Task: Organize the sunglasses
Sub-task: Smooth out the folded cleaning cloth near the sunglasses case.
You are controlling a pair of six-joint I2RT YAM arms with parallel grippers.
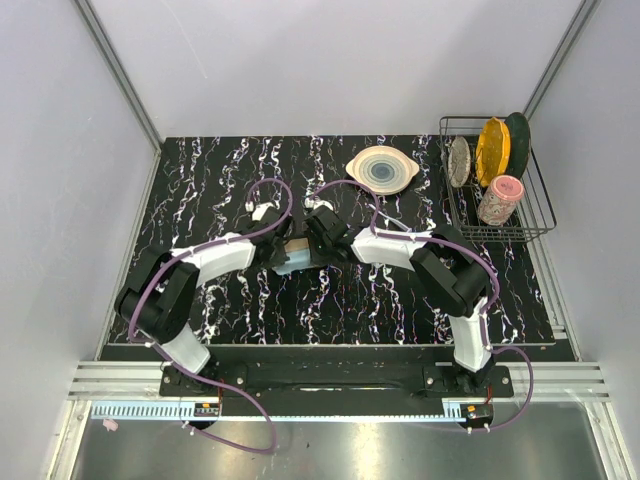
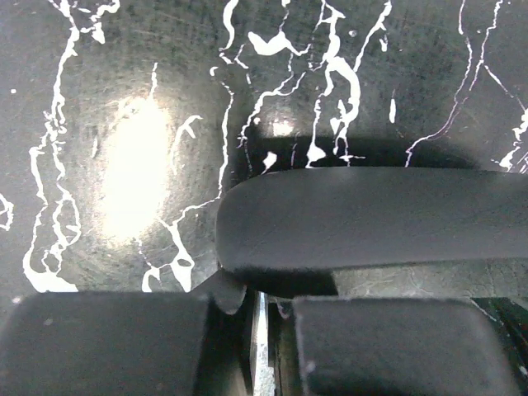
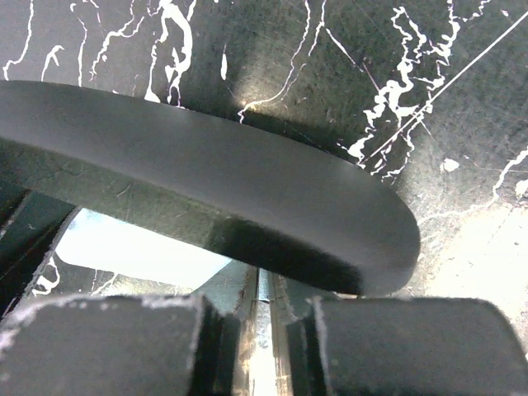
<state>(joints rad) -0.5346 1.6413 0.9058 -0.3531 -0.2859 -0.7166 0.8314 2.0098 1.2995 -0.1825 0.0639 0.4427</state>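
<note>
left gripper (image 2: pixel 262 309) and right gripper (image 3: pixel 264 304), nearly closed, met the black case (image 2: pixel 371 223), hold unclear; a loose pinch might let it tip.

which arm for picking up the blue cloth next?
Right, probably: the light blue cloth lies just beside the right claw, partly hidden by the black case; the left wrist view shows no cloth.

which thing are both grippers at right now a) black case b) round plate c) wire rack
a, the left gripper and right gripper both sit at the rim of the case mid-table, well away from the plate and rack
</note>
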